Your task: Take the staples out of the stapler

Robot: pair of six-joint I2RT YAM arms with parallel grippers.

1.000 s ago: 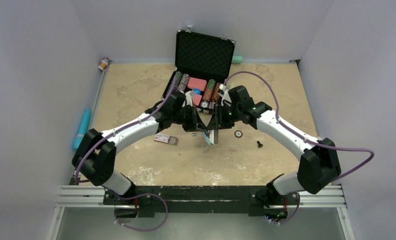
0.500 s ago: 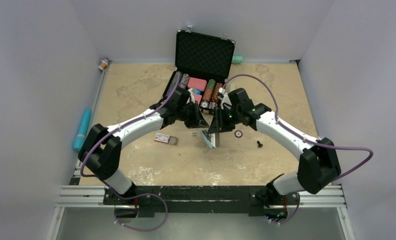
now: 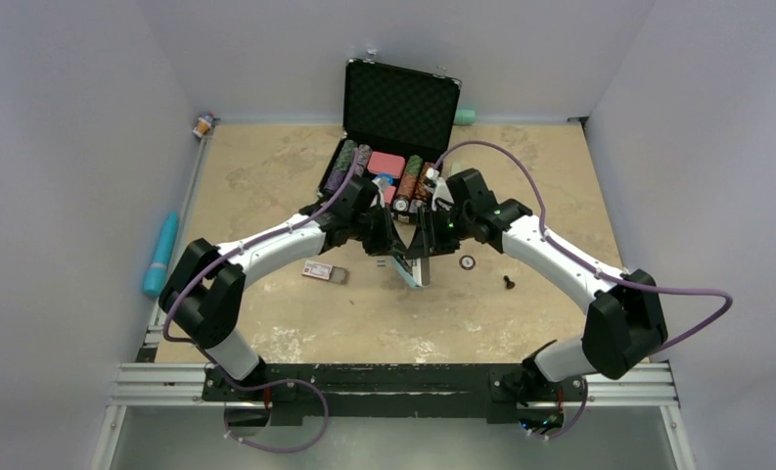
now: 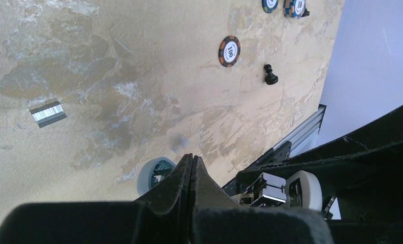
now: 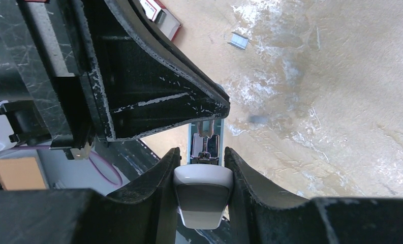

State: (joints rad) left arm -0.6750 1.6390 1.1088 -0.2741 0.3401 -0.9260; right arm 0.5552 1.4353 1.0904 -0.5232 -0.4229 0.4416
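**Obs 1:** One staple strip (image 4: 48, 113) lies flat on the table (image 3: 266, 176), just left of the stapler (image 5: 203, 190). The left arm is nearer to it.

**Obs 2:** Stapler's axis?

**Obs 1:** It runs straight out from the right gripper (image 5: 202, 152), which clamps its white end. The left gripper (image 4: 190, 160) is pinched tight on nothing visible, its tip at the open magazine (image 5: 205, 137).

**Obs 2:** More staples inside?

**Obs 1:** Cannot tell.
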